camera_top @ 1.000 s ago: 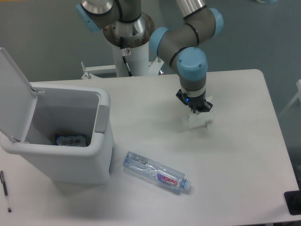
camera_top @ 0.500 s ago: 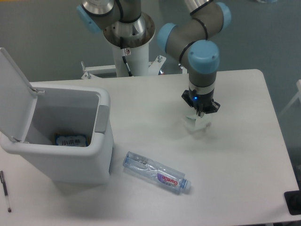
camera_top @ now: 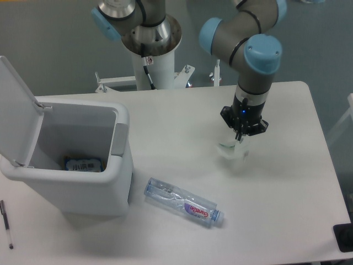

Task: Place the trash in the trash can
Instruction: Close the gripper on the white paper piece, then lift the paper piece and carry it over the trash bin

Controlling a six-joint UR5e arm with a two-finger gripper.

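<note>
gripper (camera_top: 239, 139) – fingers pinched on wrapper (camera_top: 231, 150)

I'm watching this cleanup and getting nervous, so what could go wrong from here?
The gripper sits right at the top of the crumpled wrapper. Whether it has a firm pinch cannot be seen, so the light paper could slip out on the way up. The trash can stands far to the left, a long carry. The bottle lies on its side and may roll if bumped.
</note>
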